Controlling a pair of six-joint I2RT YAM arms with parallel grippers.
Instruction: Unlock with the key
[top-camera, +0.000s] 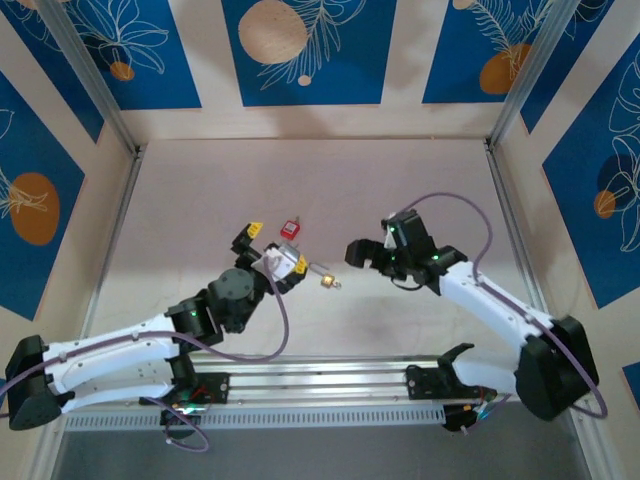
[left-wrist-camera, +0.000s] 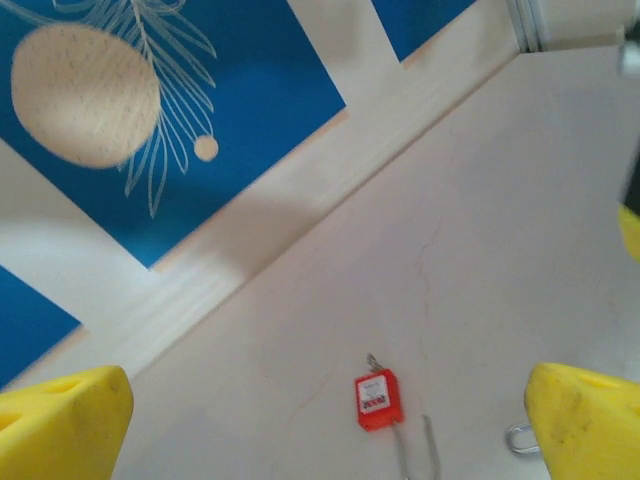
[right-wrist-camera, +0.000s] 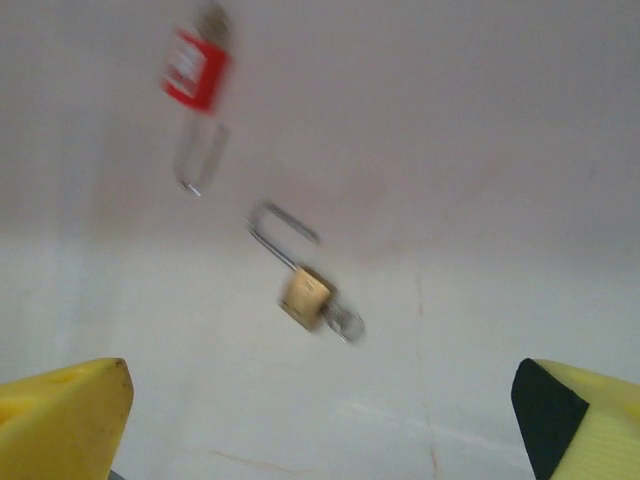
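**Both jaws empty, locks loose on bench**

Left jaws stand wide apart w/ nothing between them; yellow fingertips (left-wrist-camera: 62, 424) frame the red padlock (left-wrist-camera: 378, 400), which lies flat on the bench (top-camera: 200, 220) just ahead. Right jaws are also fully apart and empty, fingertips (right-wrist-camera: 60, 415) either side of the brass padlock (right-wrist-camera: 305, 297) lying on the bench below, well clear of them. A small metal ring/key (right-wrist-camera: 346, 323) sits at the brass body's bottom end. Right wrist view is blurred, so can't tell whether it's seated in the keyway, but the shackle (right-wrist-camera: 283, 232) is popped.

Step, as I read it: both grips released, shackle open, so unlocking looks done.

Next move prob. is for both arms to draw back, leaving the locks on the bench.
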